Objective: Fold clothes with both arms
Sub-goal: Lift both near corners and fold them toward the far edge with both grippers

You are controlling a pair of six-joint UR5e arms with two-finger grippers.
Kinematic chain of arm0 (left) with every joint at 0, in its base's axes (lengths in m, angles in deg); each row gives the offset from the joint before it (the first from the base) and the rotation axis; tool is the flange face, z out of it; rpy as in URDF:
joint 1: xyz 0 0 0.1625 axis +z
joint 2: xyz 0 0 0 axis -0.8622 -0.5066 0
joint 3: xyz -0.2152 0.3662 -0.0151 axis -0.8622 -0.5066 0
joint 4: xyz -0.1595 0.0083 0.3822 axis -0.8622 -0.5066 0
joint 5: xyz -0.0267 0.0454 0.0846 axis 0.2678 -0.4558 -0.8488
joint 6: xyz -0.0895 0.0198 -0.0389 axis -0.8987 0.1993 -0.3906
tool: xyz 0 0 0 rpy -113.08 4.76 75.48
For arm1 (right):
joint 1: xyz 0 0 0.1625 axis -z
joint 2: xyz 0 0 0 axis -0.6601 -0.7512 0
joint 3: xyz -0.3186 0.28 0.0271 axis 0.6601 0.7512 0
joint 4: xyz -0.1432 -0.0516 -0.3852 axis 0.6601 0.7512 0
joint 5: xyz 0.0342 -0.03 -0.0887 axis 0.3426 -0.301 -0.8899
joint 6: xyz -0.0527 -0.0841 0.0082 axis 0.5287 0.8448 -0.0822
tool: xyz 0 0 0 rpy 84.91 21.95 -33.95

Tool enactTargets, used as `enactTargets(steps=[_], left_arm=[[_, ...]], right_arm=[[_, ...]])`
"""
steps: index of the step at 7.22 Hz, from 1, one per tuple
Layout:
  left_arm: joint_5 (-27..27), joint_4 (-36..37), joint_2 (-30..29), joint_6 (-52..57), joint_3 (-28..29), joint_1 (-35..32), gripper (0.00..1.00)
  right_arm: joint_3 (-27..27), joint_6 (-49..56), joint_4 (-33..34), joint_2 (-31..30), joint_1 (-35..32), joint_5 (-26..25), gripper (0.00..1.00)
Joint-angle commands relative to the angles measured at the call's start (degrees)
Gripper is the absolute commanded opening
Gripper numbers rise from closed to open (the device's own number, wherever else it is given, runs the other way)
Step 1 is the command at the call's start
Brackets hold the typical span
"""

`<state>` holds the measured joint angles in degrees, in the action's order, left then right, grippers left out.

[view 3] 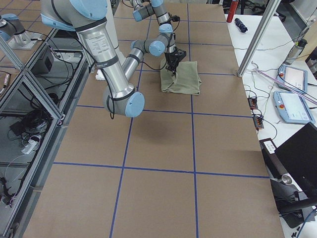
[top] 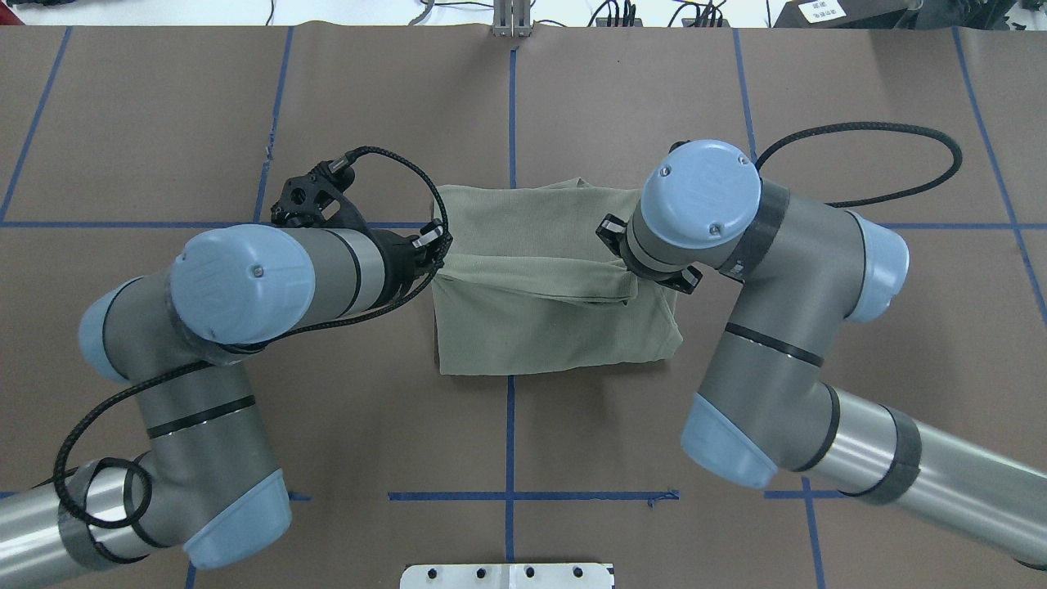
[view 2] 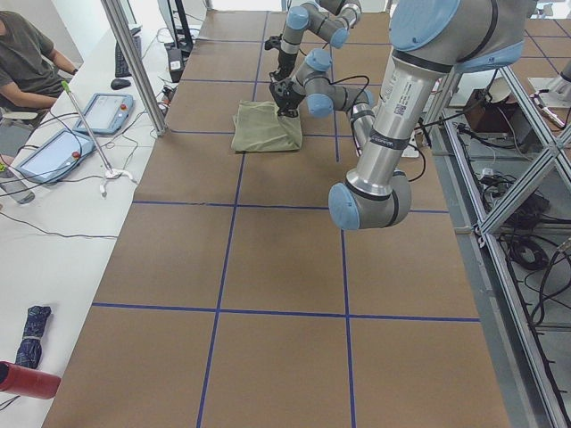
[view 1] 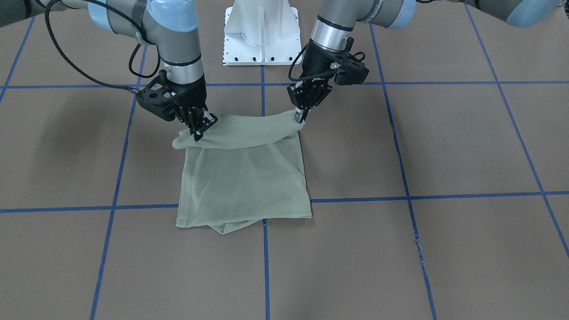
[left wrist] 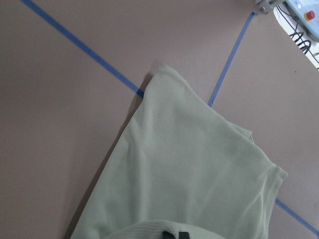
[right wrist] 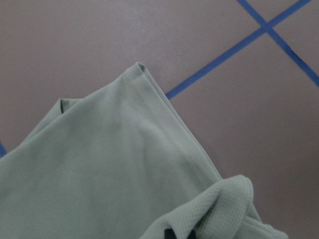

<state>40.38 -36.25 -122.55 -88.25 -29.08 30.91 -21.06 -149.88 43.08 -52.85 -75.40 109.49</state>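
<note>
The shirt (view 1: 242, 178) lies in the middle of the bench (view 1: 444, 146), across a blue tape line (view 1: 266, 266). It looks already folded to a compact, nearly square packet: no sleeves or collar show at the outside, so the earlier folds seem done.

The edge nearest the robot is raised off the bench. The left gripper (view 1: 300, 116) has its jaws pressed together on one corner of this edge, and the right gripper (view 1: 198, 131) pinches the other corner. Between them the cloth hangs as a slack band above the flat part. Probably the step in hand is one more fold, carrying this edge over toward the far edge. After that, only release and perhaps smoothing would remain.

The far edge is not tidy: a lower layer sticks out past it near the tape line, so the raised edge may not meet it cleanly.

Beyond the far edge and on both sides of the shirt only brown bench surface shows. The white pedestal base (view 1: 262, 35) stands behind the grippers, away from the fold direction.
</note>
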Motion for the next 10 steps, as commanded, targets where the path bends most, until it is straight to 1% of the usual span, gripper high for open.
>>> enactTargets(steps=[1,2,3,4,5,6,7,8,9,10], left_arm=[[-0.1,-6.7,-1.9,2.4,9.2,-2.5,0.00],[-0.2,-7.8,-3.8,2.8,13.1,-2.7,0.00],[-0.3,-10.4,-4.6,3.6,16.9,-3.1,0.00],[-0.3,-14.6,-4.7,5.4,20.3,-4.2,0.00],[-0.3,-18.5,-7.0,8.0,26.0,-6.3,0.15],[-0.4,-22.6,-10.8,13.0,34.6,-9.1,0.77],[-0.4,-23.9,-10.9,15.7,35.6,-10.0,1.00],[-0.2,-23.9,-11.0,15.9,35.6,-10.2,1.00],[0.2,-23.9,-10.9,16.6,35.2,-11.2,1.00],[2.1,-23.8,-10.3,18.9,32.6,-11.6,1.00]], right_arm=[[11.1,2.0,-9.8,2.7,-2.5,1.7,0.00],[14.2,3.0,-10.2,4.5,-2.7,1.7,0.00],[17.1,6.2,-10.4,5.8,-3.1,1.8,0.00],[21.8,8.4,-10.4,8.8,-4.0,1.9,0.00],[28.5,13.1,-13.8,11.5,-6.5,3.7,0.00],[35.7,21.6,-21.8,12.0,-9.1,4.7,0.98],[37.1,30.8,-23.7,12.1,-10.8,4.5,1.00],[37.2,34.4,-23.4,12.1,-13.5,4.6,1.00],[37.5,38.6,-23.3,11.9,-16.4,6.3,1.00],[36.9,39.0,-23.2,12.0,-17.0,8.3,1.00]])
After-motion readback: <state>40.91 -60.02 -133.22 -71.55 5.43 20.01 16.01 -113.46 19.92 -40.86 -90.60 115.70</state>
